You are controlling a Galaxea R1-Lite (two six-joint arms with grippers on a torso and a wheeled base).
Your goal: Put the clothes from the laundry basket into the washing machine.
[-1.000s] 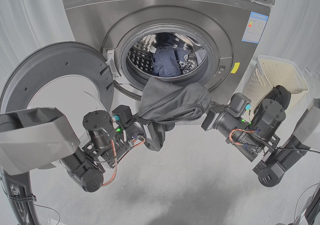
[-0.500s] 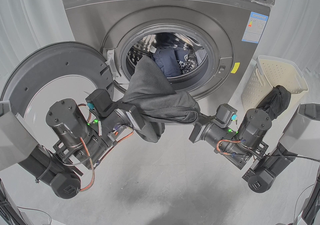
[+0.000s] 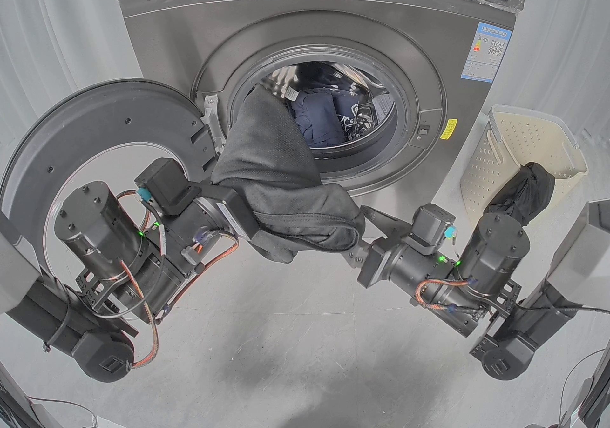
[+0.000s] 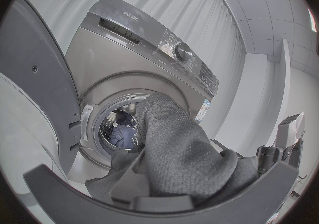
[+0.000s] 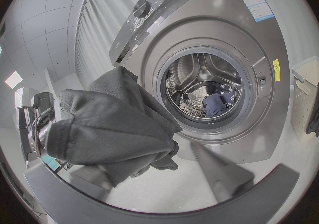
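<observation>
Grey garment [image 3: 279, 194]: loading step. Upper end at washing machine [image 3: 445, 48] opening, bulk clamped in left hand [image 3: 252, 230]. Right hand [image 3: 360, 232] beside, fingers apart, empty. Next, likely: push bulk inside.

Bright, even light glares off the washing machine [image 3: 318, 23].

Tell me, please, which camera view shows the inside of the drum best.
The right wrist view: the drum opening is unobstructed. In the head view the grey garment covers its left edge; in the left wrist view the garment hides about half of it.
</observation>
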